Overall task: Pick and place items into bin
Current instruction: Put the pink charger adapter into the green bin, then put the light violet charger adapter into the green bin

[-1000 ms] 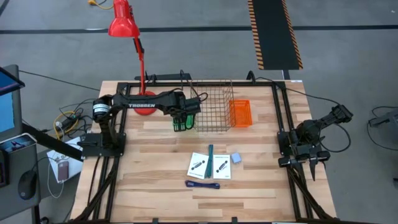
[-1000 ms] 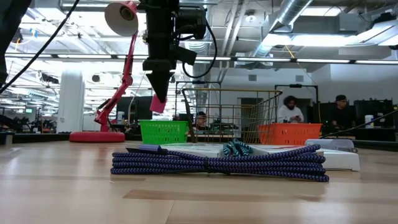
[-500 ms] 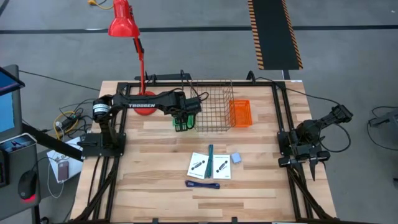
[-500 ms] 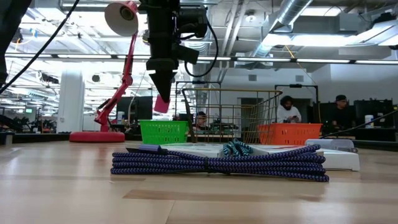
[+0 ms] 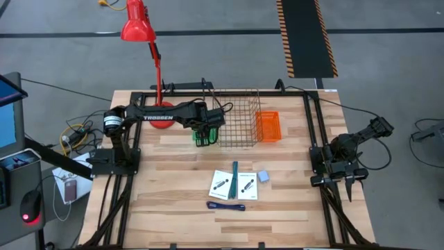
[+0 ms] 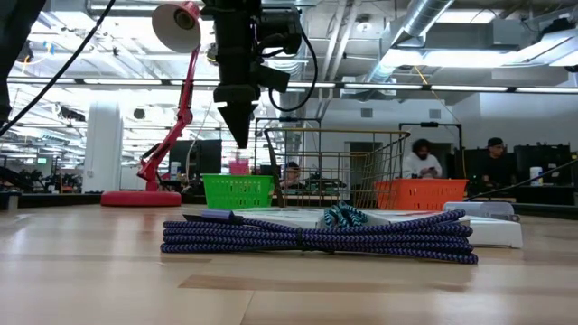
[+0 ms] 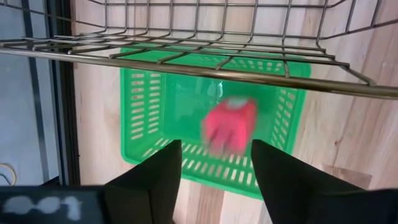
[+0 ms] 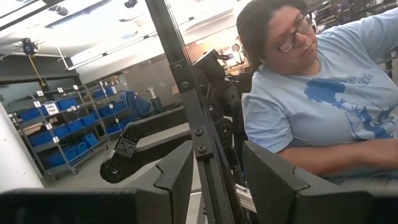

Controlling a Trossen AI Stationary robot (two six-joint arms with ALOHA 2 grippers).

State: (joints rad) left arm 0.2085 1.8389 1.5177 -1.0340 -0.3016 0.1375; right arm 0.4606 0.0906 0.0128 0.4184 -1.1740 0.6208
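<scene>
The left gripper (image 7: 214, 163) is hovering with fingers spread over the green plastic basket (image 7: 149, 106), where the small red block (image 7: 231, 122) is falling, blurred. It is looking light and rigid, best pinched across flat sides. The right gripper (image 8: 214, 171) is waiting, parted, at the table's right edge.

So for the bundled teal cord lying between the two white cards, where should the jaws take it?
Grip the bundled teal cord around its middle, coming straight down from above, jaws closing across its width. It lies flat, long axis running toward the bins, wedged between two white cards, so a side approach would probably nudge them.
</scene>
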